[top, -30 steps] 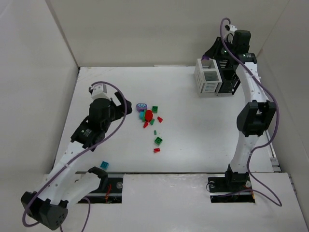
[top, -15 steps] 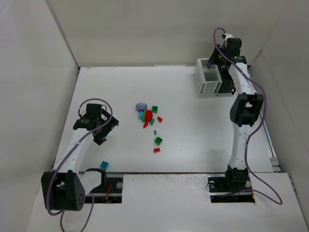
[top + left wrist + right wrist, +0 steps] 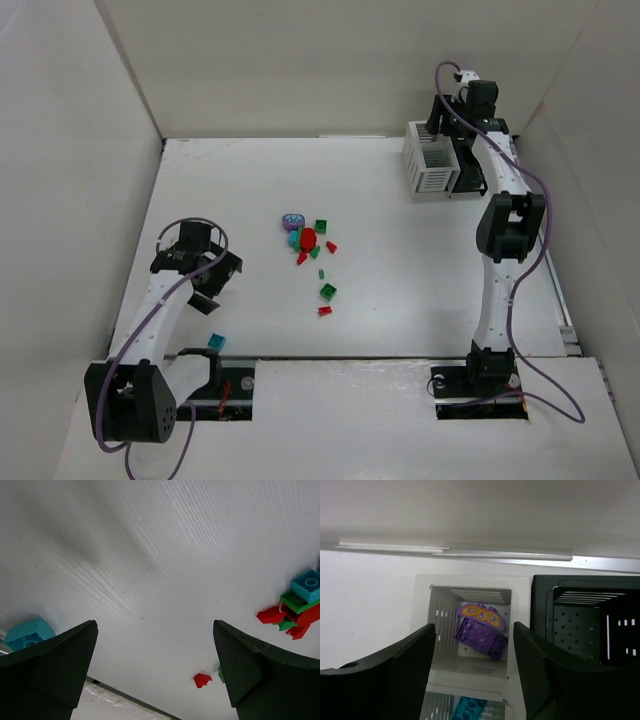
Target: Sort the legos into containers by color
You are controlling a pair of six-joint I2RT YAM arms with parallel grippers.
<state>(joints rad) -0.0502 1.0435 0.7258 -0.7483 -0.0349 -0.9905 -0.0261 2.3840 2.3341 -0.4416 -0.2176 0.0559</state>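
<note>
My right gripper (image 3: 473, 626) hangs open over the white container (image 3: 432, 166), with nothing between its fingers. Two purple legos (image 3: 480, 630), one with an orange print, lie on the floor of its far cell. A teal lego (image 3: 470, 710) lies in the near cell. The black container (image 3: 580, 625) adjoins it on the right. A pile of red, green, teal and purple legos (image 3: 305, 238) sits mid-table. My left gripper (image 3: 155, 625) is open and empty above bare table, left of the pile. A teal lego (image 3: 27, 632) lies by its left finger, a red one (image 3: 202, 680) near the right.
A green lego (image 3: 327, 292) and a red lego (image 3: 324, 311) lie apart from the pile toward the near edge. A lone teal lego (image 3: 216, 341) sits close to the table's near edge (image 3: 330, 358). White walls enclose the table at the back and on both sides.
My left arm has drawn back from the pile toward the near left. My right gripper has come down over the white container and opened.
</note>
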